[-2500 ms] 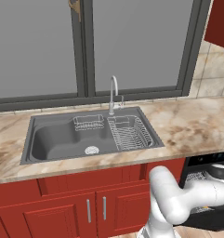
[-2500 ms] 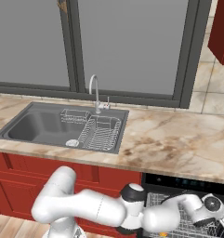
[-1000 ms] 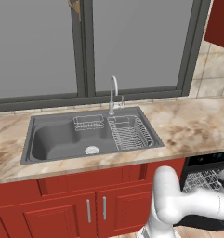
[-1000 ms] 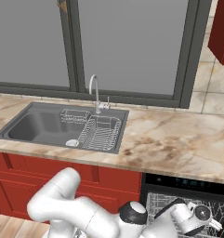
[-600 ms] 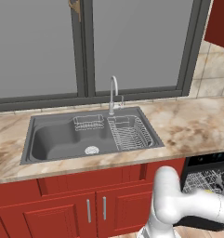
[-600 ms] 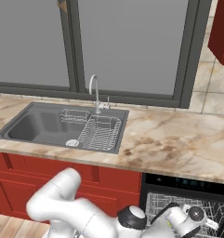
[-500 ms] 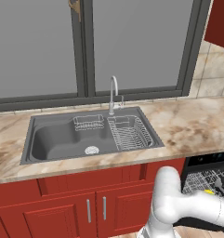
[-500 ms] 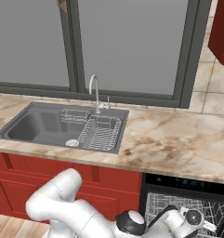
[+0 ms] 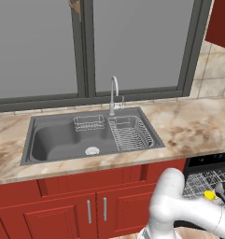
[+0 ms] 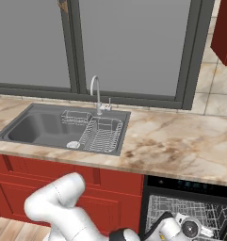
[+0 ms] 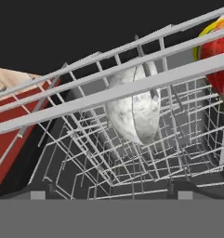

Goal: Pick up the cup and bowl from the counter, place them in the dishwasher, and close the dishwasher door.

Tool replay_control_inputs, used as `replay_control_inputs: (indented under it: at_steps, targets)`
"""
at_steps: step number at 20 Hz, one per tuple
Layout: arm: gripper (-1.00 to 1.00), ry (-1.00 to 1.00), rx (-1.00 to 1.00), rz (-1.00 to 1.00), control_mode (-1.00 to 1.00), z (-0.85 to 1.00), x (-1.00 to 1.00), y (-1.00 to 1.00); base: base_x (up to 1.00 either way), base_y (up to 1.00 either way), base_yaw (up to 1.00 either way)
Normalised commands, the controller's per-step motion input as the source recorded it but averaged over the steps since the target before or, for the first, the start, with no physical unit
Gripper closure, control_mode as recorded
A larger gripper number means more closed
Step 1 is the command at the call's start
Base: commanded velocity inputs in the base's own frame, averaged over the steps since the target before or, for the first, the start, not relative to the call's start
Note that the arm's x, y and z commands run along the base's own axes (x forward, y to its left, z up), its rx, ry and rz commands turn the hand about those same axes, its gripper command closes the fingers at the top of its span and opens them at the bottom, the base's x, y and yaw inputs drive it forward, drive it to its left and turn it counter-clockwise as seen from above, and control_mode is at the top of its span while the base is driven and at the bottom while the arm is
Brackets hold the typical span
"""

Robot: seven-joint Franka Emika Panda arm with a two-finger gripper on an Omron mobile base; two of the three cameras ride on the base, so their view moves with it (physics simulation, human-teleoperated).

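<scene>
The dishwasher (image 10: 188,207) stands open under the right end of the counter (image 10: 181,141), its black cavity showing a grey-white wire rack (image 11: 132,158). In the hand view a pale grey bowl (image 11: 134,109) sits inside that rack, tipped up on its edge among the wires, its hollow turned toward the right of that view. At the right edge of the same view, behind the upper wires, is part of a cup (image 11: 218,56) that is red with yellow and green bands; it is just beside the bowl but I cannot tell whether the two touch. The white arm (image 10: 68,207) reaches low from the base into the open dishwasher, and the hand (image 10: 188,228) sits just over the rack in the right base view. The finger tips are hard to make out in any view, so I cannot tell from the pictures whether the jaws stand apart or together, and nothing can be seen held between them. On the counter the steel sink (image 9: 62,140) holds a small wire basket (image 9: 89,123) at its back wall and a larger wire dish rack (image 9: 132,133) on its right side. A curved tap (image 9: 114,93) stands behind the sink. Red cabinet doors (image 9: 86,212) sit beneath the counter.
</scene>
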Motion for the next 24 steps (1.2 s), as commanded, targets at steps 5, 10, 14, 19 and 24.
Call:
replay_control_inputs:
  at_steps: [5, 10, 14, 19, 24]
  targets:
    - [-1.00, -0.16, -0.03, 0.06, -1.00, 0.37, -0.43, -0.08, 0.00, 0.00, 0.00]
    - [-1.00, 0.02, 0.00, 0.02, -1.00, 0.24, -0.37, 0.00, 0.00, 0.00, 0.00]
    - [-1.00, 0.12, 0.02, 0.00, -1.00, 0.40, -0.33, 0.00, 0.00, 0.00, 0.00]
    - [-1.00, 0.23, 0.10, 0.01, -1.00, 0.69, -0.10, 0.00, 0.00, 0.00, 0.00]
    - [-1.00, 0.27, 0.04, 0.02, -1.00, 0.25, -0.01, 0.00, 0.00, 0.00, 0.00]
